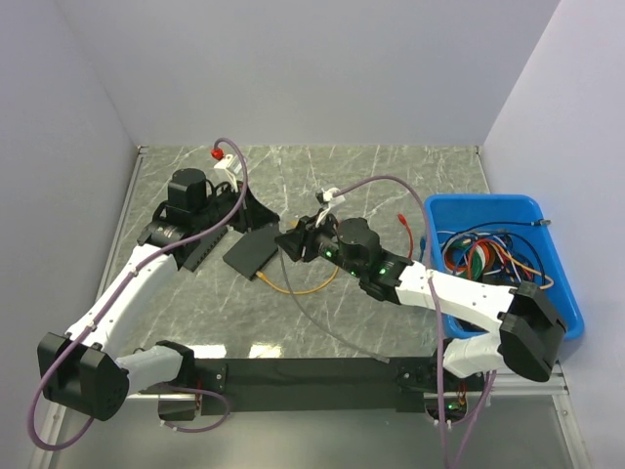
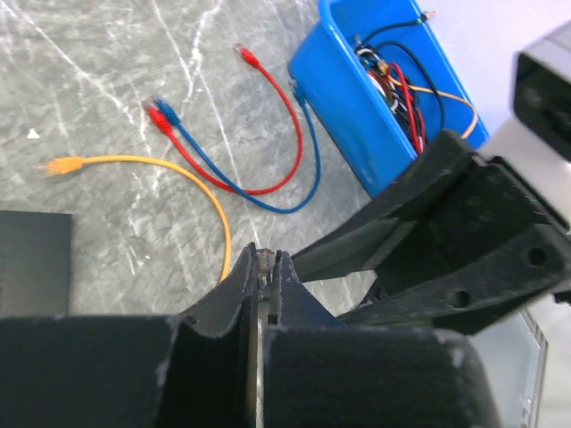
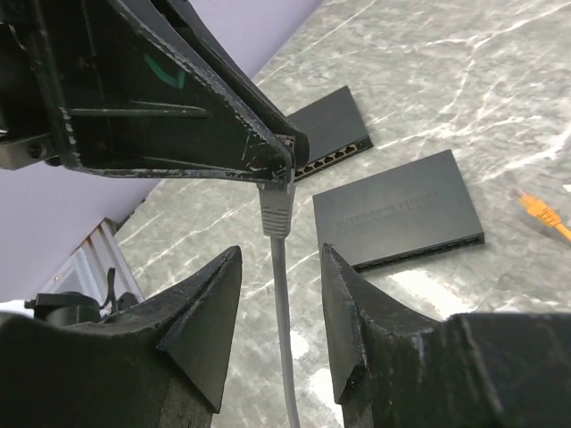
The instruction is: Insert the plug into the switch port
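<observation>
My left gripper (image 2: 265, 259) is shut on the grey cable's clear plug (image 3: 278, 209), of which only a sliver shows between its fingers (image 2: 236, 285). In the top view it (image 1: 277, 223) points right, above the table. My right gripper (image 3: 278, 254) is open, its jaws on either side of the grey cable (image 3: 284, 339) just below the plug, not touching it. In the top view it (image 1: 291, 242) meets the left one. Two black switches lie below: a near one (image 3: 397, 209) (image 1: 252, 249) and a far one (image 3: 332, 134) (image 1: 200, 246) with its port row showing.
An orange cable (image 2: 178, 165) (image 1: 303, 288), a red one (image 2: 285, 98) and a blue one (image 2: 308, 169) lie loose on the marble table. A blue bin (image 1: 483, 200) (image 2: 348, 98) with several cables stands at the right. Grey walls close off the back and sides.
</observation>
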Controlling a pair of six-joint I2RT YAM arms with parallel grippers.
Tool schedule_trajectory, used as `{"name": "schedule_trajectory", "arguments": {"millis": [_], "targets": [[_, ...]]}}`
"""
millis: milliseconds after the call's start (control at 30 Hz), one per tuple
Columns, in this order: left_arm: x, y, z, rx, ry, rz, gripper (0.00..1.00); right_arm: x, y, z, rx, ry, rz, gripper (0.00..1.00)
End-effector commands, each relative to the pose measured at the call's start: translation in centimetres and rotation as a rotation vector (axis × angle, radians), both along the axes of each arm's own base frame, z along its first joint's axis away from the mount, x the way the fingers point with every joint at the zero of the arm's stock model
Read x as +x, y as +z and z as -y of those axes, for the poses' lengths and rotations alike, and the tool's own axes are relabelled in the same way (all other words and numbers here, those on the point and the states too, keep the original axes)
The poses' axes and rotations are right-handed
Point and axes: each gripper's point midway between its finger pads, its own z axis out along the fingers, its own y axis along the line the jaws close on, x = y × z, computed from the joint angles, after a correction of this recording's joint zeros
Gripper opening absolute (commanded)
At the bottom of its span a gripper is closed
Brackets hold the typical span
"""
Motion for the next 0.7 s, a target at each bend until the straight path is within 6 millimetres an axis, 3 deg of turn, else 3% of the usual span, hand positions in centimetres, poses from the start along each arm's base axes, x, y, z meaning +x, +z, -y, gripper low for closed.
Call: {"name": "schedule_trajectory", "arguments": {"millis": [0,267,667], "targets": [[0.9,1.2,-0.2,0.002,0.037,0.041,0.01,0.2,4.9,0.8,0.068,-0.041,0.083,0.48],[1.7,0.3,-0.6,0.022,0.086,0.007,0.0,1.0,5.3,2.0,0.085,-0.13,0.07,0.48],[2.0,0.0,-0.7,0.029,0.104,-0.012,0.0,1.9,4.8,-1.1,0.081,-0.104,0.045,0.42]]}}
